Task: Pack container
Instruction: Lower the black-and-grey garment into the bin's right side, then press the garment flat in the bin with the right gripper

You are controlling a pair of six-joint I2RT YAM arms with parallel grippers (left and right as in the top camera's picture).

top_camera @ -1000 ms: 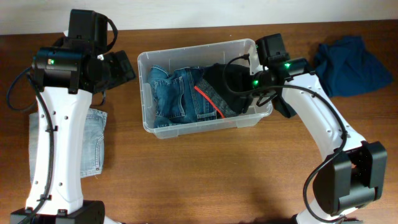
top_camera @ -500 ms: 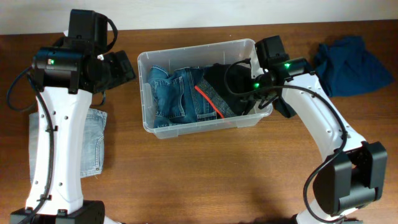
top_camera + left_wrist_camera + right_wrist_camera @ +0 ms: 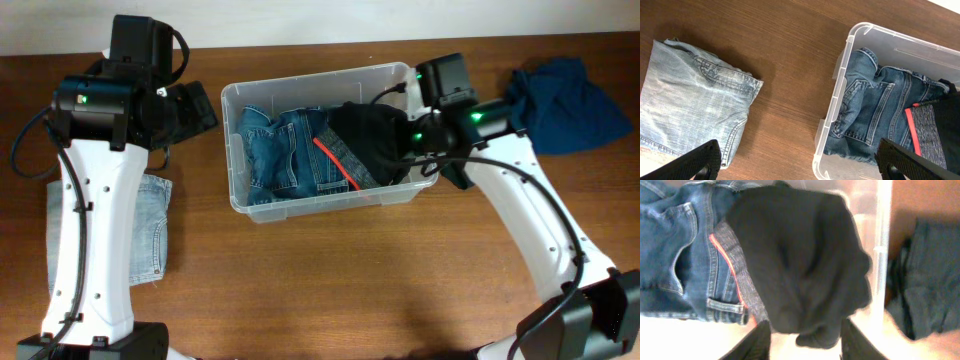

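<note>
Clear round-cornered plastic container (image 3: 300, 84) holds crumpled denim (image 3: 285, 152), black cloth (image 3: 372, 140).

No readable text or markings appear anywhere.

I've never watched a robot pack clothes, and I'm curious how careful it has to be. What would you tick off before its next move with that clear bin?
1. Left hand open and empty: ok.
2. Right hand free of the black garment: cannot tell; cloth lies between its fingers.
3. Black garment inside the container: ok, heaped at the right end.
4. Container upright on the table: ok.
5. All clothes packed: not ok; the light jeans and a dark blue cloth lie outside on the table.
</note>
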